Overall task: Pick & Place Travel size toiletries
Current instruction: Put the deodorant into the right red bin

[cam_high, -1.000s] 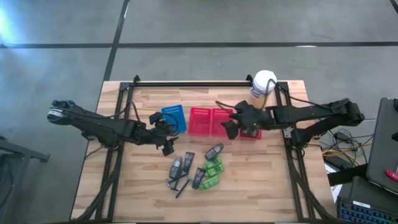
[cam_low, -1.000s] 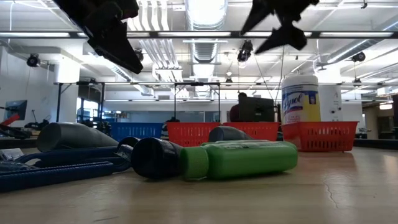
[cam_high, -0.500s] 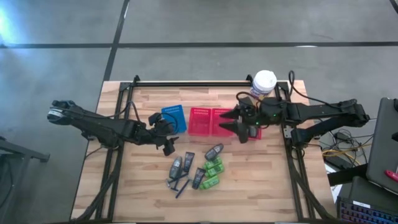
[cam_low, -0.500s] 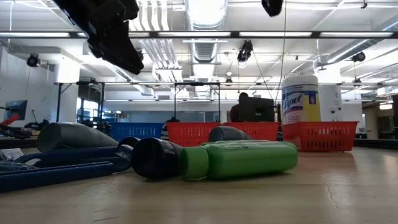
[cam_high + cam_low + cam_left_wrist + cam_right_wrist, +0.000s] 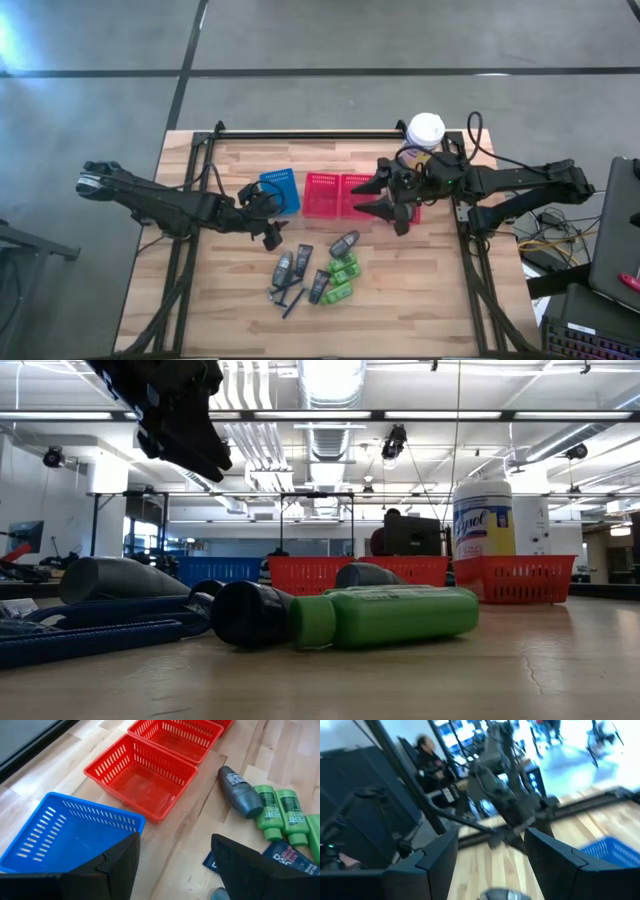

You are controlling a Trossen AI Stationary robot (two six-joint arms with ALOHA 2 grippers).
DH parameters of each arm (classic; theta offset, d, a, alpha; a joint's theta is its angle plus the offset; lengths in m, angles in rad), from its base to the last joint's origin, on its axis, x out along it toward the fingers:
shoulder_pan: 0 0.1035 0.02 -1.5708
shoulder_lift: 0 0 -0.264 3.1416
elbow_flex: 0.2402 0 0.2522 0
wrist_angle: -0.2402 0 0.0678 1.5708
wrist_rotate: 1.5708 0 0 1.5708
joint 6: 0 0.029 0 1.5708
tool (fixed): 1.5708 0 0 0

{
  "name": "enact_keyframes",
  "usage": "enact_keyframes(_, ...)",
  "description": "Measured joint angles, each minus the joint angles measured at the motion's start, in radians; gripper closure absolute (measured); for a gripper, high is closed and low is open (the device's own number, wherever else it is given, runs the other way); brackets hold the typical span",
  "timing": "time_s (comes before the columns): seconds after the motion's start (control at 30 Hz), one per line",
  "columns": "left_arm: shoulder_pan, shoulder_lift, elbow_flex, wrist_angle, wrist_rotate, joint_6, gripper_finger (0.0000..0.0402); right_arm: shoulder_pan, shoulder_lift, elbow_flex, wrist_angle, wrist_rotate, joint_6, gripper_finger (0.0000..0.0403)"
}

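The toiletries (image 5: 318, 274), grey tubes, green bottles and blue razor sticks, lay heaped on the table (image 5: 430, 290) just in front of the blue basket (image 5: 281, 190) and red baskets (image 5: 338, 194). The left gripper (image 5: 268, 234), open and empty, hovered above the heap's edge and would do best to drop squarely over one outlying tube. The right gripper (image 5: 390, 213), open and empty, hung over the red baskets; its wrist view was blurred, and the razor sticks were hard to count.

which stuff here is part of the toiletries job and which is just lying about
Job: grey tubes, green bottles, blue razor sticks, blue basket, red baskets, open left gripper.
Lying about: yellow canister.
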State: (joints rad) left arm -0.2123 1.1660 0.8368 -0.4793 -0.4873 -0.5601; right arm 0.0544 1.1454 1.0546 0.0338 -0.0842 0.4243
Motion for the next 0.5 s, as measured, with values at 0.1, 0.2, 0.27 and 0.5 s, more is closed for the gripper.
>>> enact_keyframes(0.1, 0.000, 0.000, 0.000, 0.000, 0.000, -0.016, 0.0151, 0.000, 0.000, 0.006, 0.003, -0.001, -0.061, 0.0188)
enact_keyframes(0.2, 0.000, 0.000, 0.000, 0.000, 0.000, -0.047, 0.0151, 0.000, 0.000, 0.016, -0.001, -0.004, -0.085, 0.0195)
enact_keyframes(0.27, 0.000, 0.000, 0.000, 0.000, 0.002, -0.078, 0.0151, 0.000, 0.000, 0.021, 0.000, -0.011, -0.084, 0.0199)
enact_keyframes(0.5, -0.001, 0.000, 0.000, 0.000, 0.074, -0.133, 0.0151, -0.001, 0.000, 0.042, -0.066, -0.030, -0.030, 0.0197)
